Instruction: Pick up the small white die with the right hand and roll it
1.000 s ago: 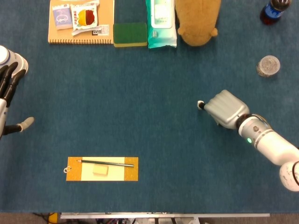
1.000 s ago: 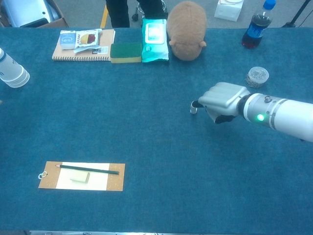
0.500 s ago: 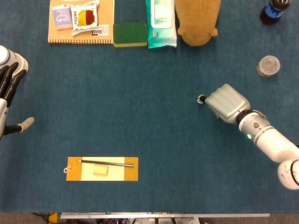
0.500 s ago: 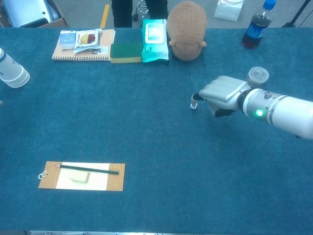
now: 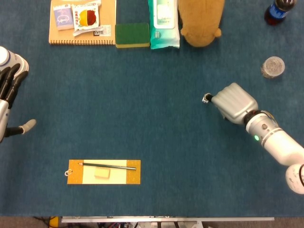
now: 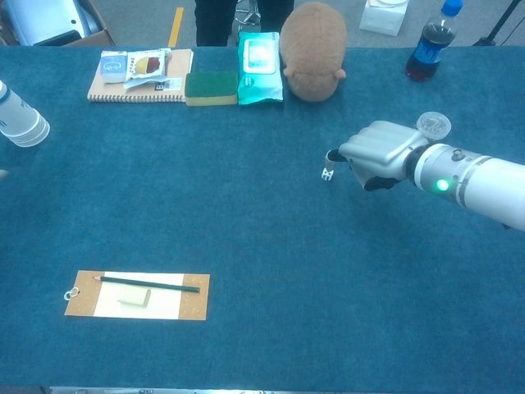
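The small white die (image 5: 206, 99) (image 6: 327, 173) shows just left of my right hand (image 5: 232, 102) (image 6: 379, 153), mid-right on the blue table. In the chest view it sits a little below the hand's foremost fingertip (image 6: 332, 155), pinched by the hand. I cannot tell whether it is in the air or on the cloth. The right hand is knuckles up, its fingers loosely bent and holding the die. My left hand (image 5: 8, 92) is at the left edge of the head view, fingers spread and empty.
Along the far edge lie a notebook with packets (image 5: 81, 21), a green sponge (image 5: 132, 34), a wipes pack (image 5: 164, 23) and a brown plush (image 5: 201, 21). A cola bottle (image 5: 276, 12) and a clear cup (image 5: 272, 66) stand at the far right. A clipboard with a pencil (image 5: 103, 171) lies front left.
The right hand moved only slightly. The die, pinched at its fingertips before, is still held there. The left hand stayed still.
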You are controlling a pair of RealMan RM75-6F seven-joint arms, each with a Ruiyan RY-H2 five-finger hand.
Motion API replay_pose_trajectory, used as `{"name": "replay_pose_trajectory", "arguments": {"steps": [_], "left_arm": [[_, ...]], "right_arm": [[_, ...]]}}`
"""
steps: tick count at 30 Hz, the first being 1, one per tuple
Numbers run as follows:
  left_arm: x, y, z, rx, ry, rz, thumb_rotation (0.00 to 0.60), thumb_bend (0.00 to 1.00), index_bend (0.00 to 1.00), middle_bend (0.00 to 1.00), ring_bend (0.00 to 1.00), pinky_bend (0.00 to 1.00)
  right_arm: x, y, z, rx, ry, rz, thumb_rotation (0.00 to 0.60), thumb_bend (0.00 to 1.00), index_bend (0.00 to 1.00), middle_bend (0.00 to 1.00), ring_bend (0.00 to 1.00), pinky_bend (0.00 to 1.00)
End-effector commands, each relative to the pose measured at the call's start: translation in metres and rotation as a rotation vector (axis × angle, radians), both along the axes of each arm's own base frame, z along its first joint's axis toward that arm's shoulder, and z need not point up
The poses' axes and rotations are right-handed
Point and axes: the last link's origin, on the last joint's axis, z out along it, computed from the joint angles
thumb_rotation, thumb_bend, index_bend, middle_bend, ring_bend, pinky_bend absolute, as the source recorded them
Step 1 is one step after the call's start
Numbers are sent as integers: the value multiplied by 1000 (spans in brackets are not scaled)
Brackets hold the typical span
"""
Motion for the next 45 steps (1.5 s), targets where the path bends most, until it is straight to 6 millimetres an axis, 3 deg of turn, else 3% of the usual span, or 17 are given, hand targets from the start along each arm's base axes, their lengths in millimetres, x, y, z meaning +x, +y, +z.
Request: {"name": "replay_pose_trajectory", "arguments": {"steps": [1,13,45], "left_arm": [[0,0,0,0,1,-1,600,50,10,0,0,107],[2,0,-1,-3,4,-3,600,50,10,0,0,107],[-3,0,-2,-8,-8,7,600,49,10,0,0,107]], "right_arm": [[-2,3,4,-1,2,0,600,1000,243,1000,955,1000],[-12,11,8,12,35,-8,600,1000,243,1000,955,1000],[-15,-2,-6,14,15,-48,600,1000,243,1000,955,1000]]}}
